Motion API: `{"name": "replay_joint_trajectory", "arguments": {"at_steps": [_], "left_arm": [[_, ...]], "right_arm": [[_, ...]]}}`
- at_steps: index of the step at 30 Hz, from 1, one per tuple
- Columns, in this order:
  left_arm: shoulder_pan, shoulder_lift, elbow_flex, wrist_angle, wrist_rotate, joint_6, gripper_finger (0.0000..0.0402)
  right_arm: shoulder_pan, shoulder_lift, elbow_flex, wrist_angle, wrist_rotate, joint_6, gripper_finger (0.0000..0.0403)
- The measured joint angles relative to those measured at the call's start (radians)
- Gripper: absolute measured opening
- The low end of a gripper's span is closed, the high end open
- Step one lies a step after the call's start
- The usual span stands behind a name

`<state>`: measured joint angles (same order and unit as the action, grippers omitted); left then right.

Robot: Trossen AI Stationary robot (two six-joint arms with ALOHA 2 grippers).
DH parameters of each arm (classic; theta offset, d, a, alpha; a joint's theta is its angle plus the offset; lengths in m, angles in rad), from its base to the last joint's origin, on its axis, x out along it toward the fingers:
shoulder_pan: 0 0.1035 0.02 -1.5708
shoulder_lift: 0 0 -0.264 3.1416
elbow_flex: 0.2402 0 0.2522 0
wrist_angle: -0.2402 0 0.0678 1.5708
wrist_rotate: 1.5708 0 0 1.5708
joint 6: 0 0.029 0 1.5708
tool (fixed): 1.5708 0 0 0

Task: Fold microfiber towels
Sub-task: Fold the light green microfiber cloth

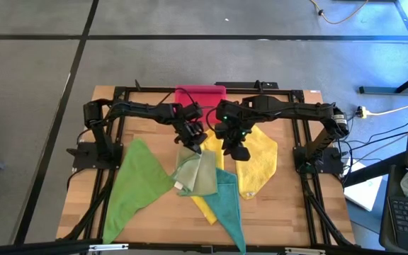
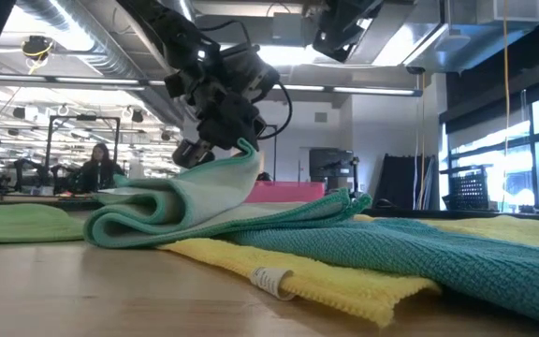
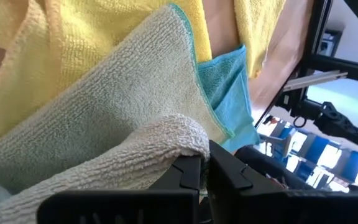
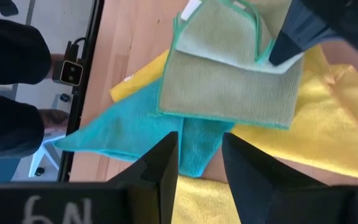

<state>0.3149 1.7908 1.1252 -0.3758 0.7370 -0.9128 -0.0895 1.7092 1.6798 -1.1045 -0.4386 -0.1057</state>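
One olive towel (image 1: 197, 173) corner, pinched in left end effector (image 1: 196, 144)

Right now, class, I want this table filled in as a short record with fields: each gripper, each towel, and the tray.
left gripper: shut on a corner of the pale olive towel, lifting it over the folded part
right gripper: open, above the table, holding nothing
bright green towel: spread flat, left side
yellow towels: partly under the others
teal towel: under the olive one
pink tray: far edge
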Motion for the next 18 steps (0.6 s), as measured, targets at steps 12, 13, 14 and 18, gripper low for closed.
{"name": "replay_joint_trajectory", "arguments": {"at_steps": [12, 13, 14, 18], "left_arm": [[-0.011, 0.0, 0.0, 0.025, 0.017, 0.081, 0.0118], [-0.011, 0.0, 0.0, 0.041, 0.017, 0.085, 0.0121], [-0.009, 0.0, 0.0, 0.06, 0.018, 0.085, 0.0123], [-0.001, 0.0, 0.009, 0.124, 0.049, 0.081, 0.0125]], "right_arm": [[0.0, 0.0, -0.001, 0.05, 0.052, 0.024, 0.0126], [0.0, 0.0, -0.001, 0.051, 0.053, 0.025, 0.0126], [0.0, 0.0, -0.001, 0.05, 0.053, 0.025, 0.0126], [0.0, 0.0, -0.001, 0.05, 0.053, 0.031, 0.0126]]}}
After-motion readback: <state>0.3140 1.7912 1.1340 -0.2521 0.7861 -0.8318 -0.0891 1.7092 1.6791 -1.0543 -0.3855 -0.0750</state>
